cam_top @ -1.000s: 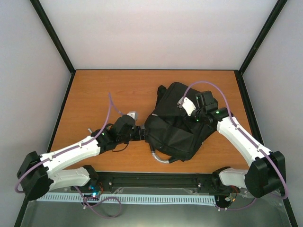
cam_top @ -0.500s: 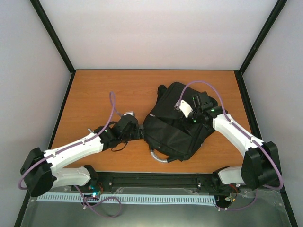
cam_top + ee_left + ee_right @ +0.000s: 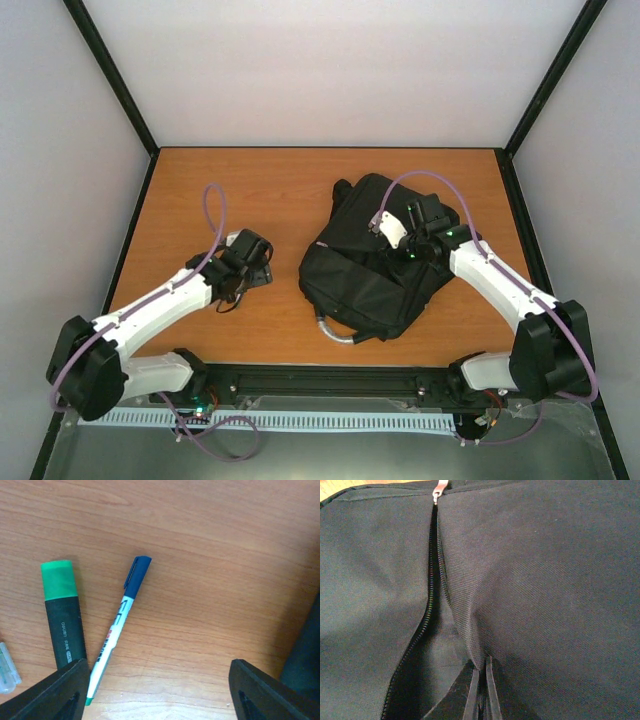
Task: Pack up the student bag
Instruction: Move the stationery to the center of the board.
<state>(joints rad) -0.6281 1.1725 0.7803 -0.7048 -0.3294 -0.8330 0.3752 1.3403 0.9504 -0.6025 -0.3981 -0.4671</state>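
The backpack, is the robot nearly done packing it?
Not nearly. Done: the zip on the student bag is open. In hand: the right gripper pinches the bag fabric beside the zip, and the open left gripper hovers over a green-capped highlighter and a blue-capped pen on the table. Left: both go inside, then zip up.

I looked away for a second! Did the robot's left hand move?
Yes. The left hand pulled back leftward from the big black fabric backpack; bare wooden table now shows between them.
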